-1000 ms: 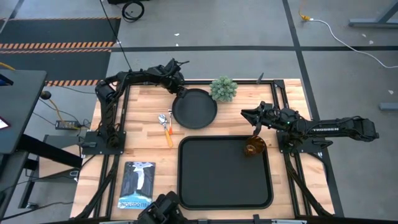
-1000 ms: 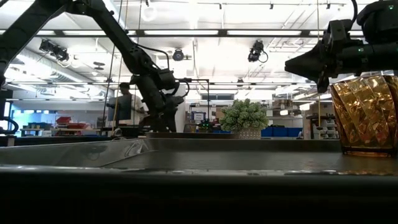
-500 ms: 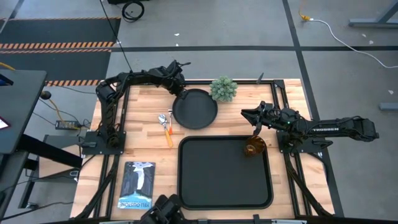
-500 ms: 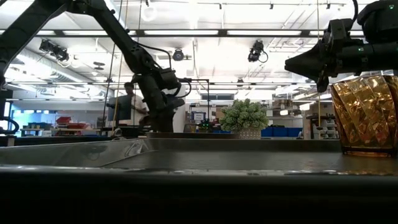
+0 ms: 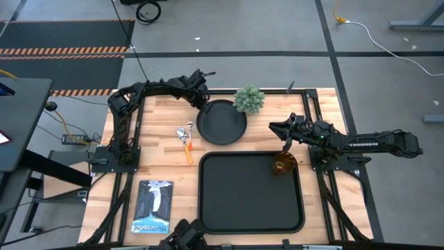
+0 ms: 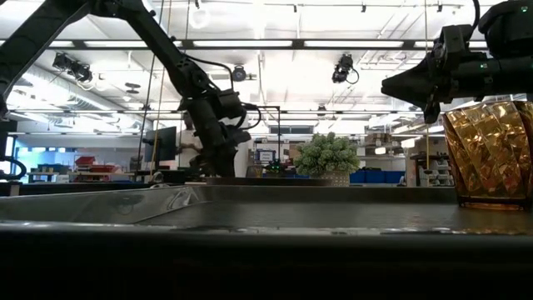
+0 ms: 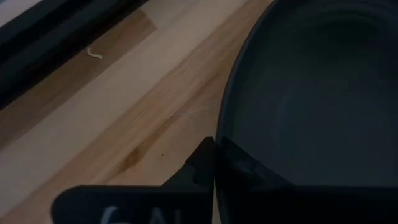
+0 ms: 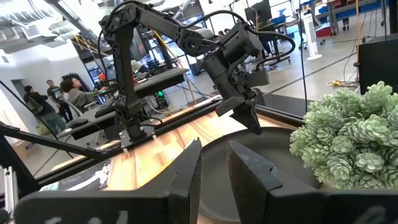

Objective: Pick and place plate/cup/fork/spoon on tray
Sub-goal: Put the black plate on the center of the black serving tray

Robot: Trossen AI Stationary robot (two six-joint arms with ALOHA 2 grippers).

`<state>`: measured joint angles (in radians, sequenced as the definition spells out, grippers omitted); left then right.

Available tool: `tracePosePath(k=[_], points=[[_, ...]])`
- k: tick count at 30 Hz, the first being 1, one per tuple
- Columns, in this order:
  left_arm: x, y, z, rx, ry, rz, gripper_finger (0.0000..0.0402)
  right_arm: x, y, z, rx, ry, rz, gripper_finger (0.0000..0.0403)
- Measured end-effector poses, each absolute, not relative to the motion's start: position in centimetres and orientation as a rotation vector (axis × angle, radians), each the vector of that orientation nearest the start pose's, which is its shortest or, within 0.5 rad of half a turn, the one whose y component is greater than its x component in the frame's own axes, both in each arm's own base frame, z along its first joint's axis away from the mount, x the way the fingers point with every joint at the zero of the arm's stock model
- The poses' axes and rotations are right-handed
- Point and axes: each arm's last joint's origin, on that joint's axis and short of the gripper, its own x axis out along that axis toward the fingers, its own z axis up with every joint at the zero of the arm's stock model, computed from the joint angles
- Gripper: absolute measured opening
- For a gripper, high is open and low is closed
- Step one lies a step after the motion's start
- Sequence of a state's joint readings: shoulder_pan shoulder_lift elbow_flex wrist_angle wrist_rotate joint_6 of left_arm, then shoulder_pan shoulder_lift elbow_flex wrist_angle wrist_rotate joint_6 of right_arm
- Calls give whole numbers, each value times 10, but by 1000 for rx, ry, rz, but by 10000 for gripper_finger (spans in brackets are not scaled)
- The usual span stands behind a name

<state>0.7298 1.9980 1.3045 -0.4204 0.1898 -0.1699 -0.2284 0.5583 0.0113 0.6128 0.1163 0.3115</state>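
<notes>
- Left hand [image 5: 202, 101] is at the far-left rim of the plate [image 5: 222, 123], fingers clamped on that rim; my wrist cam shows the rim running between them.
- Plate sits on the counter [image 5: 161, 156] just beyond the tray's far edge, beside the small potted plant [image 5: 249, 98]. From the low cam I can't tell whether it's lifted or flat.
- Right hand [image 5: 275, 128] hovers over the counter just beyond the tray's far-right corner, fingers a little apart, nothing between them.
- Cup [image 5: 282, 166] stands upright inside the tray [image 5: 251, 222], far-right corner. That one's done.
- Left to do: plate, fork [image 5: 188, 149], spoon [image 5: 182, 135].
- Fork and spoon lie side by side on the counter left of the plate; long axes run roughly near-to-far, orange handles toward the near edge, metal ends toward the far side.
- Booklet [image 5: 152, 206] near the front-left corner, not part of the job.
</notes>
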Motion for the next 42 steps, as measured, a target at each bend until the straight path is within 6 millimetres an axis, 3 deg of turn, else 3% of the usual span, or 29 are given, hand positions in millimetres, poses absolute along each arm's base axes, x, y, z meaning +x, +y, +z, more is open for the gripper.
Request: tracePosePath(k=[7,14,28,42], points=[[301,264,163,-673,1035,490,12,129,-33,174,304,-119,-329,84],[309,245,182,-641,1187,388,13,129,-33,173,303,-118,-326,84],[359,174,192,-427,1235,216,15,129,-33,173,304,-116,-319,84],[399,93,195,-243,1173,193,15,129,-33,173,312,-118,-319,84]])
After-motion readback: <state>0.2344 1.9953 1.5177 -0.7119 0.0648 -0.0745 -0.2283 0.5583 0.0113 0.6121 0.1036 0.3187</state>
